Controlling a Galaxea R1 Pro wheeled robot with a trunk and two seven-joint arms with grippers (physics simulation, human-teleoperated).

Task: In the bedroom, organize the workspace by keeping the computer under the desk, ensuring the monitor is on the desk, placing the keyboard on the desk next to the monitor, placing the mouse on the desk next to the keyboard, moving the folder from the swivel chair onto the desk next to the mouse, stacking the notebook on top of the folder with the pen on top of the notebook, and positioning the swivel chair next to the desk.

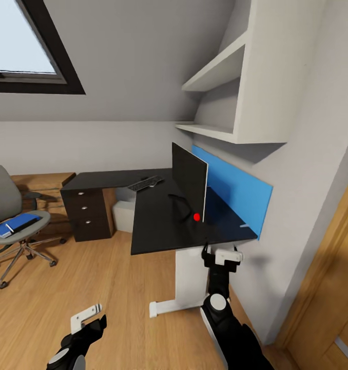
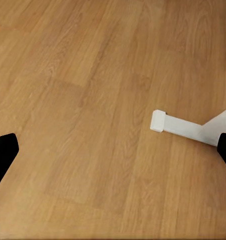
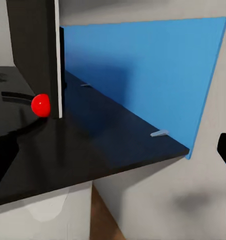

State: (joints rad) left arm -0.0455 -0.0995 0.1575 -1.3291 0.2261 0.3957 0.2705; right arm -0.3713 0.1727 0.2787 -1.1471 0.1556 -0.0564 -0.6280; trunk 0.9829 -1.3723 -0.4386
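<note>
Standing at the desk (image 1: 158, 226) end beside the monitor (image 1: 190, 180), left gripper (image 1: 90, 321) and right gripper (image 1: 220, 254) both spread empty, probably best turning toward the folder (image 1: 15, 224) lying on the swivel chair (image 1: 2, 194), keeping arms off the edge.

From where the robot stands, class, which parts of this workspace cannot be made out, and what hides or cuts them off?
- Swivel chair: head view, its back is cut by the picture's edge.
- Computer: head view, partly hidden under the desk.
- Keyboard: head view, too small to read its keys.
- Monitor: seen nearly edge-on, its screen face unreadable.
- Items on the folder: too small to identify.
</note>
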